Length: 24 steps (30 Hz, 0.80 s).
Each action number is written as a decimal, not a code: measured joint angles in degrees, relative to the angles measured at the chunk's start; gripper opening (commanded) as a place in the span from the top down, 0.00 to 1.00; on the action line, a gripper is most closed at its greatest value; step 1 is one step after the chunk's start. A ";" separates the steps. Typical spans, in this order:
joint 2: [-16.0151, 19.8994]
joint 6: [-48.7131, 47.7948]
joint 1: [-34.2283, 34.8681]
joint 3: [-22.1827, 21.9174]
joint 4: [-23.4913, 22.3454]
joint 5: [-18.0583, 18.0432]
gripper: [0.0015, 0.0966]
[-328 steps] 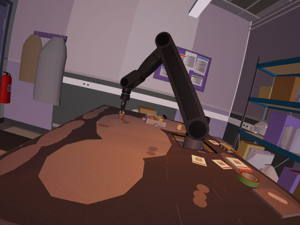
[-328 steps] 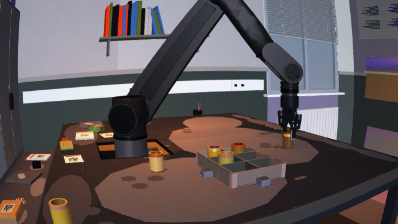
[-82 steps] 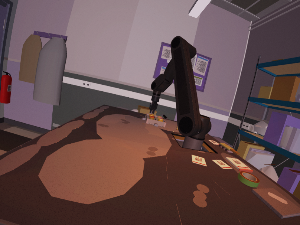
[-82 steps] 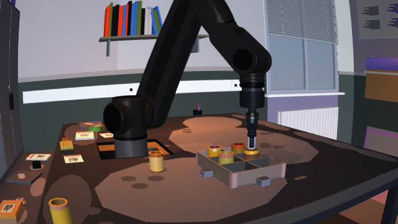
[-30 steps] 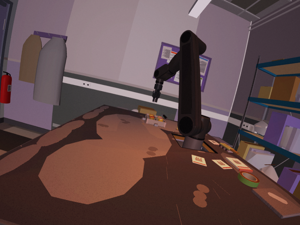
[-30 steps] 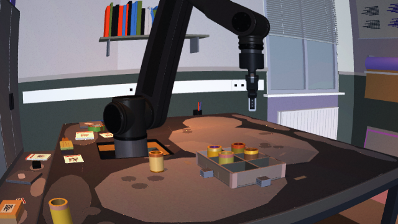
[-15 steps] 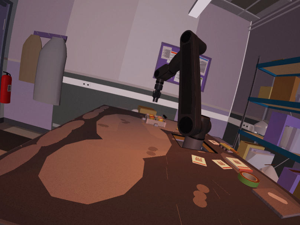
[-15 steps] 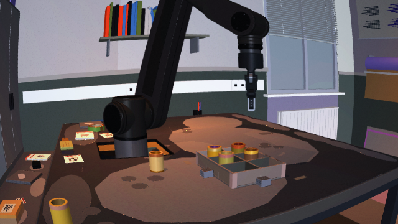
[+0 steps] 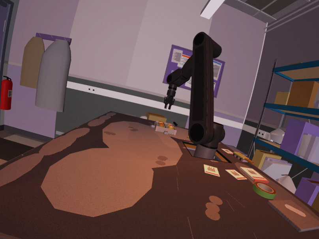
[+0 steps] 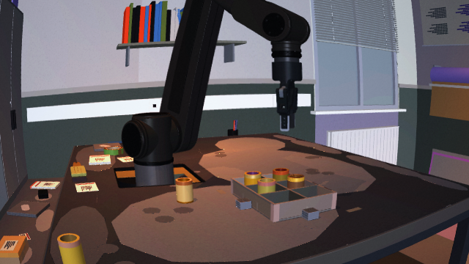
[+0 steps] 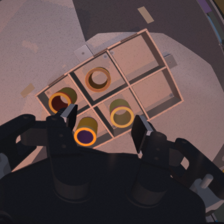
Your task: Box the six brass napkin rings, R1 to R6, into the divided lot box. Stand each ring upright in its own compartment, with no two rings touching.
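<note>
The divided lot box [image 11: 110, 90] [image 10: 284, 196] [image 9: 166, 128] sits on the table below my gripper [image 11: 104, 125] [image 10: 286, 124] [image 9: 168, 106], which hangs high above it, open and empty. Several brass rings stand upright in separate compartments at one end of the box: one with a purple inside [image 11: 85, 136] [image 10: 252, 177], one with a red inside [image 11: 59, 102] [image 10: 280, 173], one [image 11: 121, 117] [image 10: 266, 185] and another [image 11: 98, 79] [image 10: 295, 180]. The two compartments at the other end hold nothing. A ring [image 10: 184, 189] stands on the table near the arm's base. Another ring [image 10: 71, 247] stands by the table's near corner.
The arm's base [image 10: 153, 154] rises beside the box. Cards [image 10: 86, 187], a tape roll [image 9: 264, 189] and small blocks lie on the table on the base's other side. Shelving [image 9: 291, 123] with boxes stands past the table's edge. The wide middle of the table is bare.
</note>
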 measured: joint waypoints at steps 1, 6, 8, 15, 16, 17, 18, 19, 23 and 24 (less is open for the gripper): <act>-0.12 0.97 -0.25 0.19 0.00 -0.07 0.35; -0.84 6.52 -1.70 1.28 0.00 -0.44 0.35; -1.17 9.07 -2.37 1.77 0.00 -0.60 0.35; -2.50 19.30 -5.04 3.74 0.00 -1.24 0.35; -2.71 20.91 -5.46 4.04 0.00 -1.34 0.35; -2.92 22.55 -5.90 4.36 0.00 -1.44 0.35; -3.14 24.22 -6.33 4.67 0.00 -1.54 0.35; -3.36 25.92 -6.78 4.99 0.00 -1.63 0.35; -4.29 32.98 -8.63 6.31 0.00 -2.03 0.35; -4.53 34.79 -9.11 6.65 0.00 -2.12 0.35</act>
